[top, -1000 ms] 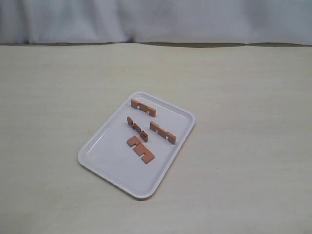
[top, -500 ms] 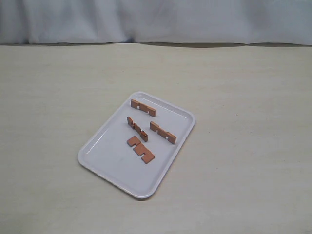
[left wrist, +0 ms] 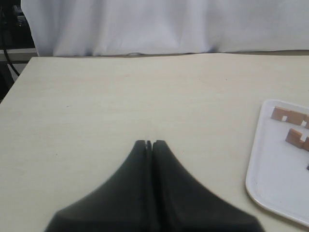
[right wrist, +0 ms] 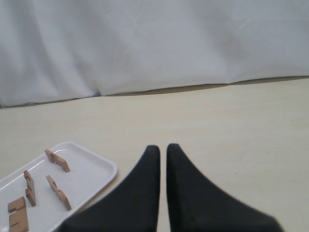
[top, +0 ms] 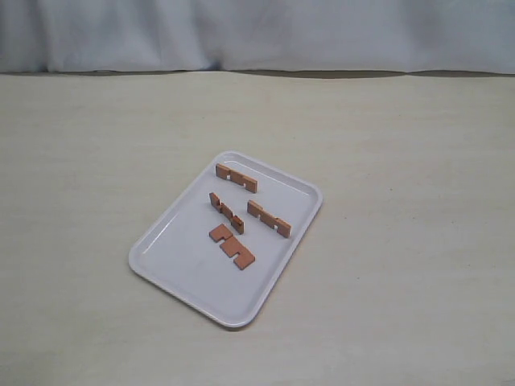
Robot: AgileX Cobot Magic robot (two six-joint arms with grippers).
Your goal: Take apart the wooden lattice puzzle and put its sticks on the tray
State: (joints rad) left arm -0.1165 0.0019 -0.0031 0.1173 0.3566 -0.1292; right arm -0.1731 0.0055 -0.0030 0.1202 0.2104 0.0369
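Four separate notched wooden sticks (top: 269, 219) lie on the white tray (top: 185, 265). The left fingers (left wrist: 141, 164) and right fingers (right wrist: 150, 179) are closed, empty and well apart from them over the table (top: 402, 281).

The scene is lit brightly and evenly — only a thin, soft shadow is cast along the lower edge of the tray (top: 187, 267). The exterior view is rendered slightly hazy.
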